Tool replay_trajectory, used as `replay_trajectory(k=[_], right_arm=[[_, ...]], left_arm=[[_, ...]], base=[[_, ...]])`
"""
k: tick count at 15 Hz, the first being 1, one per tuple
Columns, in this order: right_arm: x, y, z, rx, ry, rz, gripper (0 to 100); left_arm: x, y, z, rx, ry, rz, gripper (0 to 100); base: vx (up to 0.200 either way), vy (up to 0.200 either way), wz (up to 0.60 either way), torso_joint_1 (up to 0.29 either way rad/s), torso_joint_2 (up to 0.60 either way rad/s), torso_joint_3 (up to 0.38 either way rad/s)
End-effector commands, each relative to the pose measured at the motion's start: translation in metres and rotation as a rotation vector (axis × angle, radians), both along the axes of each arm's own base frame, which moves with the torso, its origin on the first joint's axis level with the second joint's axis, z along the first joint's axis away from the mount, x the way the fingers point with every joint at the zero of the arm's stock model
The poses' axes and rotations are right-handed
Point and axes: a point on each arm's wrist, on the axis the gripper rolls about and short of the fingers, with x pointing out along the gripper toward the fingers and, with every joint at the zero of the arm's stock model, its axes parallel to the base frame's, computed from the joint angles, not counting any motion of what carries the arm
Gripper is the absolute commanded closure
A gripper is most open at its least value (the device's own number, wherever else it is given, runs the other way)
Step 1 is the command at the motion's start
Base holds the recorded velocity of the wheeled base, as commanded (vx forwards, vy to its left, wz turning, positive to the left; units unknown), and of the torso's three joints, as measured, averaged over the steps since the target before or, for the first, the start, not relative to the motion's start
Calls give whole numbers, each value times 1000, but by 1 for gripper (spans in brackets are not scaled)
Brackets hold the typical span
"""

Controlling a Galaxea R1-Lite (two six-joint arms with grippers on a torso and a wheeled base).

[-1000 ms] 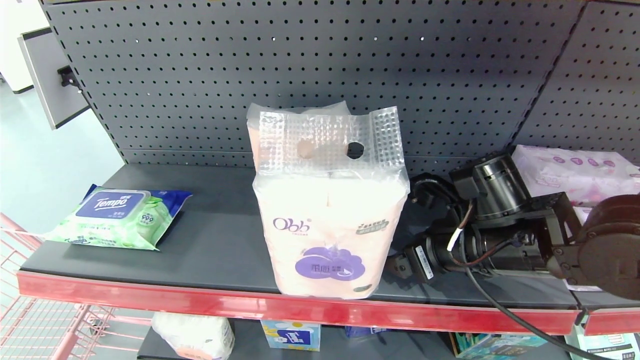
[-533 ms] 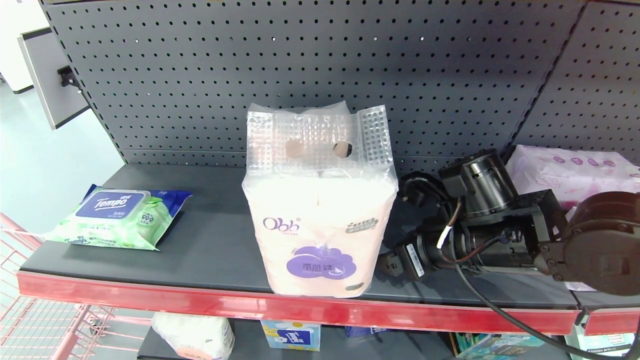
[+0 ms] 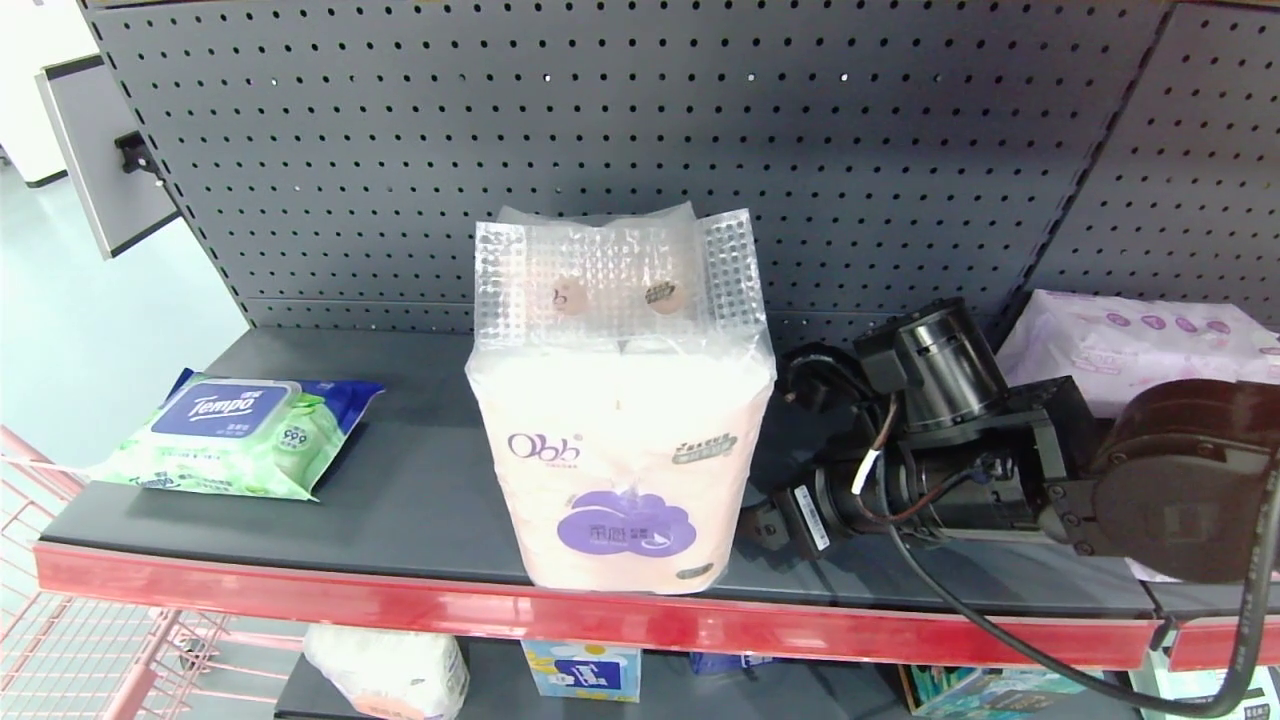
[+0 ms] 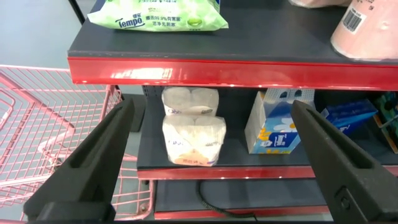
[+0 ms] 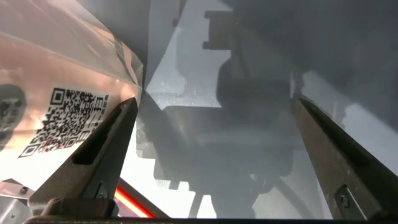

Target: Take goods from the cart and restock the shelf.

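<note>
Right gripper [image 5: 212, 102] released, fingers spread wide, nothing between them. It lay low on top shelf [image 3: 400, 480], just right of toilet paper pack [image 3: 615, 450]. Right wrist view showed pack's plastic with printed code beside one finger; in head view pack stood partly before fingertips. Pack was upright at shelf's front edge.

Left gripper [image 4: 213, 104] also released and empty, below red shelf edge, facing paper packs [image 4: 191, 127] and blue box [image 4: 270, 124] on lower shelf, pink cart [image 4: 43, 124] beside.

Wet wipes pack [image 3: 235, 435] lay flat at left.
</note>
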Motion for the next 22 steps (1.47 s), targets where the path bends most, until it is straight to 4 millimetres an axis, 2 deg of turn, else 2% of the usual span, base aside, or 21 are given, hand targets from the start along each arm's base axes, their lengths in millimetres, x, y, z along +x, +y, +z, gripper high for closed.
replay_trajectory(k=[1,10,19,22], right_arm=[[1,1,-2,-5,5,2,0],[0,9,-3,-4,3,23,0],[-4,-3,7,14,-17,-44,0],[-15,-12,5,4,-8,-44,0]], left_arm=[[0,0,0,0,0,1,0],[0,0,1,-1,-3,-1,0],[0,0,0,1,0,-1,0],[0,0,0,1,0,-1,0]], base=[[0,0,0,0,0,0],[0,0,0,0,0,0],[0,0,0,0,0,0],[0,0,0,0,0,0]])
